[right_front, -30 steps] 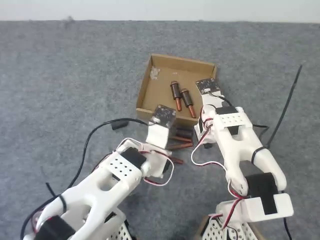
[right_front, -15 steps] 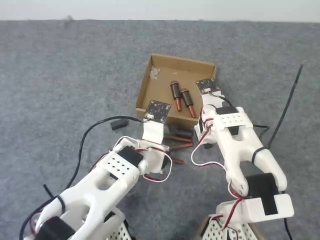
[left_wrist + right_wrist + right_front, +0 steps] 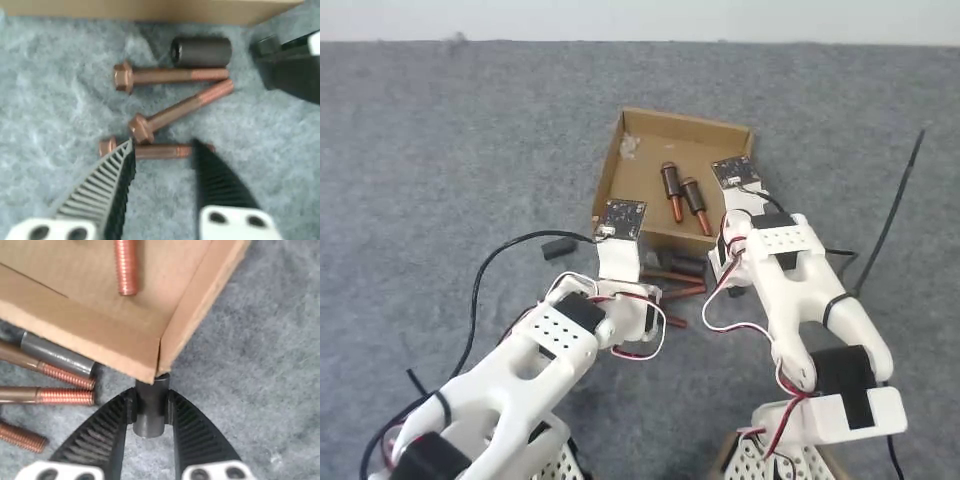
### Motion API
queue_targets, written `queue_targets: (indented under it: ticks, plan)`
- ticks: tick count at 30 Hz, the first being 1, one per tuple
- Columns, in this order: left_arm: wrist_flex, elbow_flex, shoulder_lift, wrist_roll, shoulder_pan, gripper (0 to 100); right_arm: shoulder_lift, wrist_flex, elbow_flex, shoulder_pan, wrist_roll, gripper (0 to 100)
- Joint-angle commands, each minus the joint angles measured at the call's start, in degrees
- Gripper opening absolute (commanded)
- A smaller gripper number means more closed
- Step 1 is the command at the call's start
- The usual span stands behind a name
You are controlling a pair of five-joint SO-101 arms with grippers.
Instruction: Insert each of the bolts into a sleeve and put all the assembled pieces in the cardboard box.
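Left hand (image 3: 164, 148): released, fingers spread wide, low over the bolts that lie just outside the cardboard box (image 3: 608, 182).
Nearest bolt (image 3: 155, 150): flat on the surface (image 3: 470, 150), lying crosswise under the left hand's two fingertips.
Middle bolt (image 3: 185, 105): flat on the surface and slanted, its head close to the nearest bolt.
Far bolt (image 3: 170, 76): flat on the surface, roughly parallel to the box wall.
Loose sleeve (image 3: 201, 51): dark, on its side between the far bolt and the box wall, just beside both.
Right hand (image 3: 150, 398): clenched on the held sleeve (image 3: 150, 416), at the box's outer corner.
Held sleeve: dark, pinched between both fingers, its far end right at the corner edge of the box; whether they touch cannot be told.
Assembled pieces (image 3: 671, 188): two lie side by side inside the box on its floor, the second (image 3: 697, 205) nearer the right arm.
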Motion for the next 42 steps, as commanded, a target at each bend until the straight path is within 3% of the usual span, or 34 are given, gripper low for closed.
queue_targets:
  ticks: [1,11,19,24,30,42]
  plan:
    - [1.0,-0.2,0.4,1.1,0.3,24,0.1,0.4,-1.9,-1.2,1.2,0.6]
    - [6.7,-4.8,9.5,-0.5,4.2,20,0.1,0.4,-1.9,-1.3,1.3,0.6]
    - [10.3,-16.8,23.6,0.6,-2.5,20,0.0,0.4,-1.9,-1.3,1.3,0.6]
    - [8.4,-15.3,21.5,0.6,-2.8,18,0.0,0.4,-1.9,-1.3,1.3,0.6]
    - [4.8,-10.8,15.8,0.4,-2.7,6,0.0,0.4,-1.9,-1.3,1.3,0.6]
    - [4.8,-10.9,16.6,2.6,-3.0,21,0.1,0.4,-1.9,-1.4,2.9,0.6]
